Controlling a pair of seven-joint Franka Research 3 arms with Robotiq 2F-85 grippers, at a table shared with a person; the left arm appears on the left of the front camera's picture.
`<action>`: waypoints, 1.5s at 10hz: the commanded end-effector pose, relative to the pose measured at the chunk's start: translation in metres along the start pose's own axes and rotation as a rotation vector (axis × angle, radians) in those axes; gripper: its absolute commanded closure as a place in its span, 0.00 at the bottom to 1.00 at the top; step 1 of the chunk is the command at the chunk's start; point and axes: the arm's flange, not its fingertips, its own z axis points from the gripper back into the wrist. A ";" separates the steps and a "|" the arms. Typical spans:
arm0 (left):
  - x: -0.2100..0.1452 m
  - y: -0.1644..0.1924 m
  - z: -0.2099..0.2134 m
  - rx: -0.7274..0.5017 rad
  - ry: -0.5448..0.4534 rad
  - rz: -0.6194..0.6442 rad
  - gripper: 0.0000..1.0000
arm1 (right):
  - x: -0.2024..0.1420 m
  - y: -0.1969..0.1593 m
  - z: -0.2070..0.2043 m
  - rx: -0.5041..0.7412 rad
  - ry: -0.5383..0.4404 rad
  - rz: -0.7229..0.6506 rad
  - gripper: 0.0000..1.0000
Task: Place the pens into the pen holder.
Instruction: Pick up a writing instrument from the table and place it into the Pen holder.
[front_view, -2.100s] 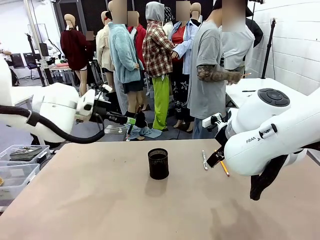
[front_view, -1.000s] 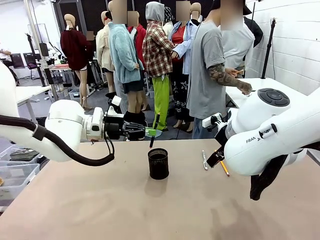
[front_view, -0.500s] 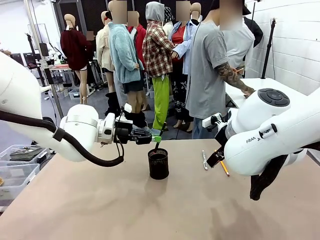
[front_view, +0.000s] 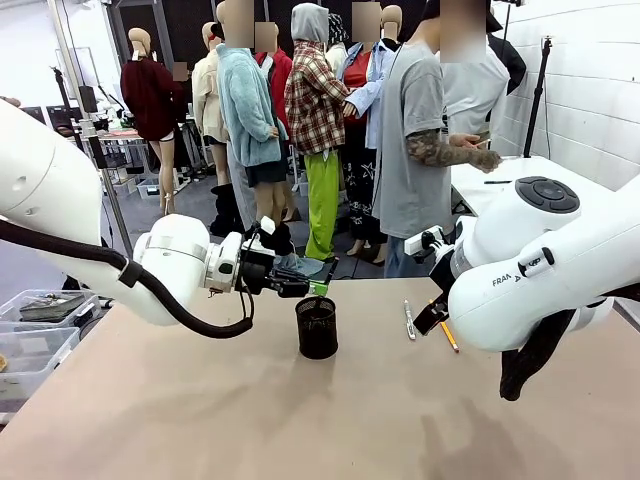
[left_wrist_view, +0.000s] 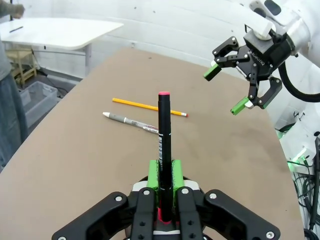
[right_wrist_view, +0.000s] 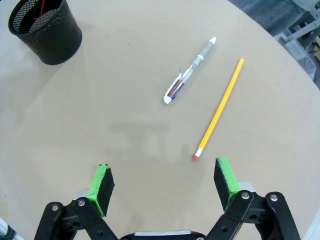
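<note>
Nearest the robot's side, the right gripper (right_wrist_view: 165, 182) is seen above the bare table (front_view: 300, 420), its jaws spread wide and nothing held between them. Just beyond its fingertips a yellow pencil (right_wrist_view: 220, 110) is found lying flat, the eraser end towards the gripper. Beside the pencil, a little apart and roughly parallel, a white pen (right_wrist_view: 190, 77) with a clear barrel is also lying flat on the table. Neither is touched by the gripper. Farther towards the table's middle the pen holder (front_view: 317, 328) is set upright – a black mesh cup, well apart from the two loose items. Directly over it the left gripper (left_wrist_view: 165, 172) is held level, reaching in from the left, with its jaws closed tight on a dark pen (left_wrist_view: 164, 135), which is clamped between the green pads. In the front view the pen's lower end is seen at the holder's rim – whether it is already inside cannot be told. Beyond the table's far edge a person (front_view: 420, 140) in a grey shirt is standing, turned towards a white side table.
</note>
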 end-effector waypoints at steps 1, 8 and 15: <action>0.006 0.001 0.002 0.001 0.052 0.001 0.63 | 0.000 0.000 0.000 0.001 0.001 0.000 0.00; 0.045 -0.034 0.111 0.242 0.402 0.020 0.26 | 0.000 0.000 0.000 0.001 0.001 0.000 0.00; 0.051 -0.055 0.244 0.621 0.816 0.335 0.26 | 0.000 0.000 0.000 0.001 0.001 0.000 0.00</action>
